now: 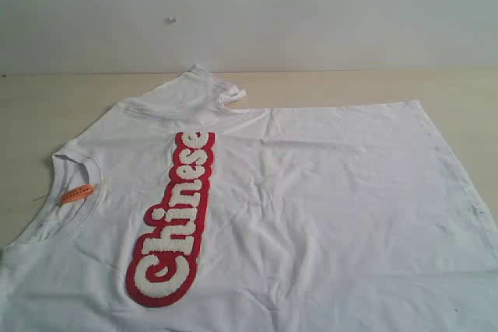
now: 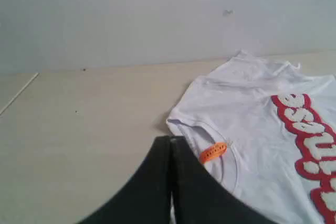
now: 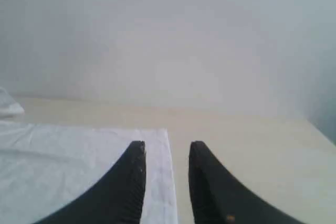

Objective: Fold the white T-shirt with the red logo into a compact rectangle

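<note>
Looking across the table (image 1: 31, 106), you are facing a job that is barely begun. The white T-shirt (image 1: 311, 192) is lying spread out, front up, and no fold is showing across its body. In the exterior view its collar (image 1: 78, 162) is pointing to the left, with the orange neck tag (image 1: 77, 193) sitting inside it. Its hem (image 1: 459, 169) is running down the right side. The red logo (image 1: 173, 219) is lying fully exposed, stretching from the far side toward the near edge, left of the shirt's middle. Only the far sleeve (image 1: 206, 83) is looking bunched or partly turned in, and you cannot tell whether that is a deliberate fold. The near part of the shirt is running out of the picture, so its near sleeve is going unjudged.

Your left gripper (image 2: 171, 142) is hanging high above the table, well back from the collar and the orange tag, with its jaws pressed together and no cloth showing between them. Your right gripper (image 3: 167, 150) is hovering high above the table, well back from the hem's far corner. Its jaws are standing a little apart and gripping nothing. Neither gripper is appearing in the exterior view.

By my reading, nearly all the work is waiting for you. The sleeves and sides are needing to come inward, and then the length is needing to be doubled over into a compact rectangle. Light wrinkles are crossing the fabric, so it is likely going to need smoothing along the way.
</note>
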